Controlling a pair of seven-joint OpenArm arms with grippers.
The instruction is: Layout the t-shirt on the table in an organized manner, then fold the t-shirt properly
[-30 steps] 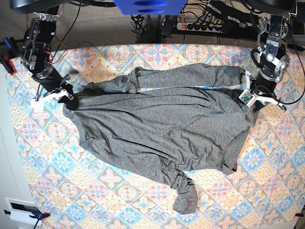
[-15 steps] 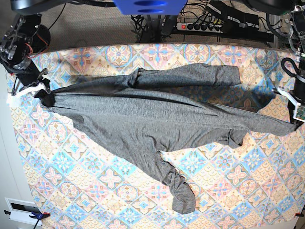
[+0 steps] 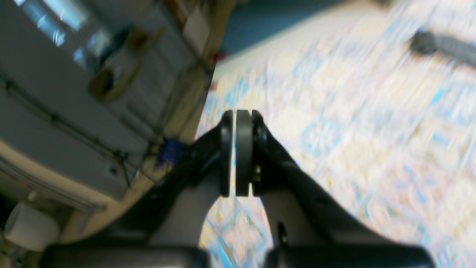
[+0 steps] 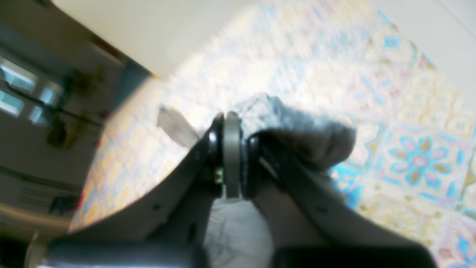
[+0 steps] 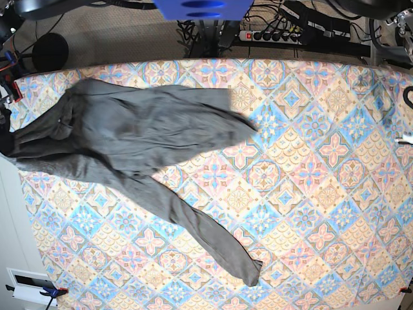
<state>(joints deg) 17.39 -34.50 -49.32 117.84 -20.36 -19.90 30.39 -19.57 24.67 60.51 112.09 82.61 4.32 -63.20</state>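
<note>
Shirt slipped free of the left gripper [image 3: 235, 154], now pinched shut on nothing. The right gripper [image 4: 232, 156] stays clamped on the t-shirt [image 5: 139, 139], bunched at the table [image 5: 310, 194]'s far-left edge. Next: regrab the loose hem low, then spread slowly.

Base overhead; wrist views close, blurred, seemingly table [image 5: 310, 161]-facing.
</note>
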